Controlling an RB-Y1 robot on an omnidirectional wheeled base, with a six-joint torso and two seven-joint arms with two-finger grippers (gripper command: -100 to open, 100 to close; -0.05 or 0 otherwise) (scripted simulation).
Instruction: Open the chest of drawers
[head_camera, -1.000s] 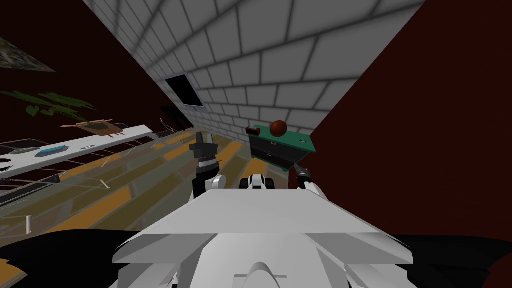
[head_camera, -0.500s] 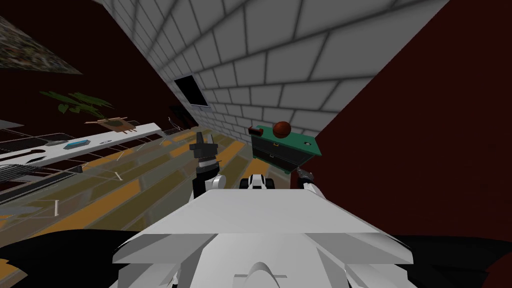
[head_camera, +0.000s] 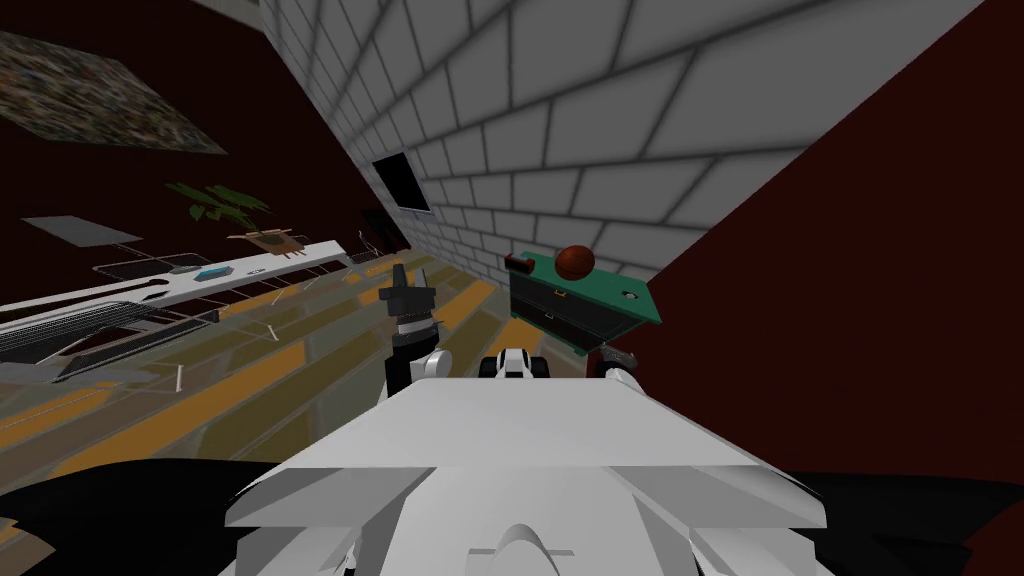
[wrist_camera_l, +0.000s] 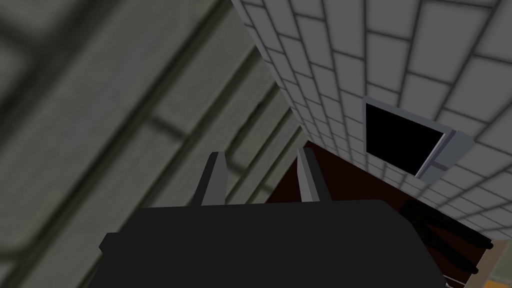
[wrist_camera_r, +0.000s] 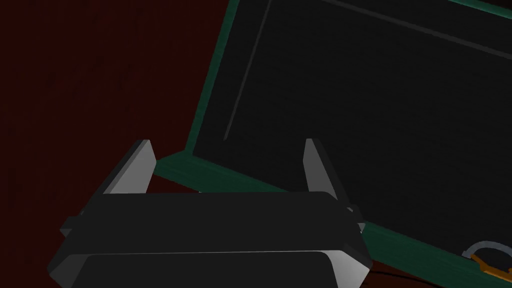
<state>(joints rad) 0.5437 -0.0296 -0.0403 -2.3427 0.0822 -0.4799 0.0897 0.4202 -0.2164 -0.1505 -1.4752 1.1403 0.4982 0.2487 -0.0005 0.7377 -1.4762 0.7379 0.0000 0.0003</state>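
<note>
The chest of drawers (head_camera: 575, 305) has a green top and a dark front, and stands in the corner where the grey brick wall meets the dark red wall. On its top lie a brown ball (head_camera: 575, 262) and a small red item (head_camera: 517, 263). My right gripper (head_camera: 612, 358) hangs low by the chest's near right corner. In the right wrist view the right gripper (wrist_camera_r: 227, 160) is open, close before the chest's dark front panel (wrist_camera_r: 380, 100) and green frame, with a ring handle (wrist_camera_r: 487, 255) off to one side. My left gripper (head_camera: 408, 285) is raised over the floor, and in its wrist view the left gripper (wrist_camera_l: 260, 175) is open and holds nothing.
A long white counter (head_camera: 250, 268) with a potted plant (head_camera: 225, 200) runs along the left. A wire rack (head_camera: 100, 325) stands nearer on the left. The brick wall (head_camera: 600, 130) has a black opening (head_camera: 403, 182). Striped wooden floor (head_camera: 300, 350) lies between me and the chest.
My own view has swung: the counter and the chest have slid rightward and the chest looks slightly larger. My left arm keeps its pose in front of my chest; my right gripper has turned and shifted slightly lower and to the right.
</note>
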